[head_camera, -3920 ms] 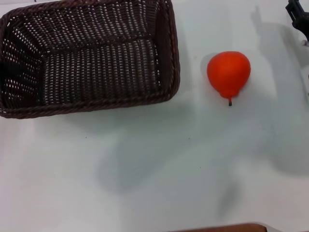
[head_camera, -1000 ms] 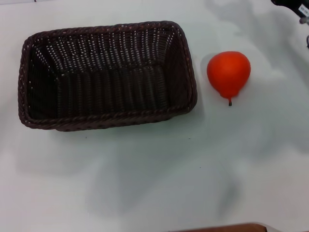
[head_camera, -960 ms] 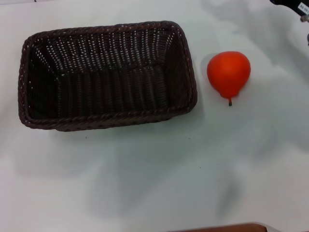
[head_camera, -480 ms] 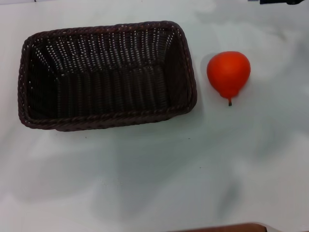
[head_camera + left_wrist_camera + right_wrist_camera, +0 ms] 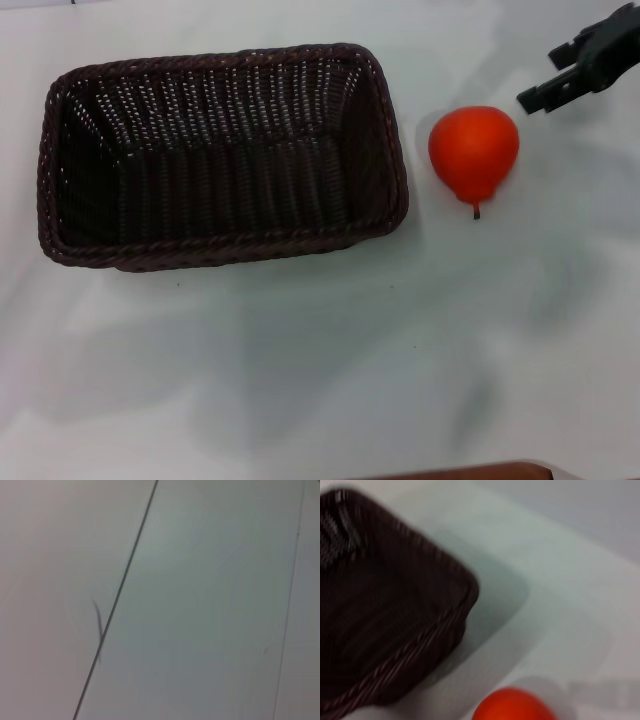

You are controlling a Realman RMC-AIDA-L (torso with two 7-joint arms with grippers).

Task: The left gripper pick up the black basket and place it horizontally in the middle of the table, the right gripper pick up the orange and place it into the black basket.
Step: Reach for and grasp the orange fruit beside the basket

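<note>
The black basket lies with its long axis horizontal on the white surface, at roughly 10 o'clock from the centre of the head view, opening upward and empty. The basket placement therefore appears complete, and the step in hand is judged to be the approach of the right gripper to the orange. The orange rests on the surface just beside the basket's right end, apart from it, at about 2 o'clock from the view centre, with its short stem pointing toward 6 o'clock. The right gripper hangs at 2 o'clock from the orange, near it but not touching; only part of it shows, so whether its jaws are wide or narrow cannot be told. To perform the step well, centre the jaws over the widest part of the fruit, not over the tapered stem end, have them wider than the fruit before descending, and close on the round body so the smooth skin does not slip. Keep the descent clear of the basket rim. The left gripper is not in sight; its wrist view shows only a pale plain area crossed by a thin dark line. Count: one basket, one orange, one gripper in sight.
</note>
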